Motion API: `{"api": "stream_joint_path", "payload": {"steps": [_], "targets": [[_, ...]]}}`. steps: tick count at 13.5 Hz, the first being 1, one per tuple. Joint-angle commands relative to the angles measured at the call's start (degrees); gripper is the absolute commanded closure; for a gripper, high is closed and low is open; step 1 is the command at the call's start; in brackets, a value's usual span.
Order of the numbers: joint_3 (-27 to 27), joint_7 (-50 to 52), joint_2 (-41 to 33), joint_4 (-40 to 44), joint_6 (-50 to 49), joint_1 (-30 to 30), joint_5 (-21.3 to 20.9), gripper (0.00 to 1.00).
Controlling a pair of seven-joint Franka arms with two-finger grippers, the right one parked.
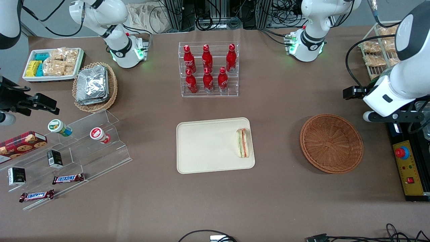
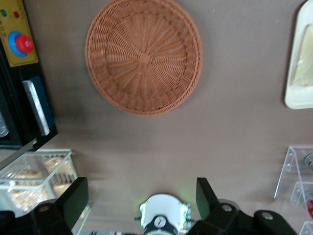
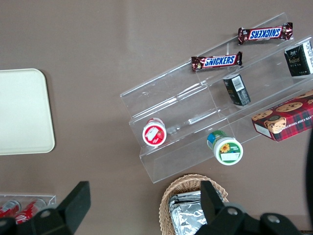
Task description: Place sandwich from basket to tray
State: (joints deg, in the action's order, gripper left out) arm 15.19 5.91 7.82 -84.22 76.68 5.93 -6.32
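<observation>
Lying on the cream tray, the sandwich rests on its side along the tray's edge that faces the working arm's end of the table, its white bread and red, orange and green layers showing. We see the round orange-brown wicker basket just beside the tray toward that same end, apart from it, with nothing in it. In the left wrist view we catch the basket again from above, woven bottom bare, and a strip of the tray at the frame's edge.

We find the left arm's gripper raised well above the table, farther from the front camera than the basket, its two dark fingers spread wide with nothing between them. Beyond it, at the back of the table, we see the arm's white base with its green light.

Elsewhere, we spot a clear rack of red cola bottles farther from the front camera than the tray. Toward the parked arm's end lie a lighter basket of foil packets, a white bin of snacks, and clear stepped shelves holding two Snickers bars, small cartons and cups.
</observation>
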Motion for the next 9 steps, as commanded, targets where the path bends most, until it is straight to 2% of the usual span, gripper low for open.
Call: {"api": "stream_joint_path", "payload": {"steps": [1,4,9], "targets": [[-4.5,-4.6,-13.5,-18.3,11.2,-0.4,2.9,0.01],[-4.5,-4.2,-11.3,-13.7,11.7,-0.1,3.1,0.00],[-4.6,-4.6,-11.1,-13.1,11.5,0.2,3.8,0.00]]}}
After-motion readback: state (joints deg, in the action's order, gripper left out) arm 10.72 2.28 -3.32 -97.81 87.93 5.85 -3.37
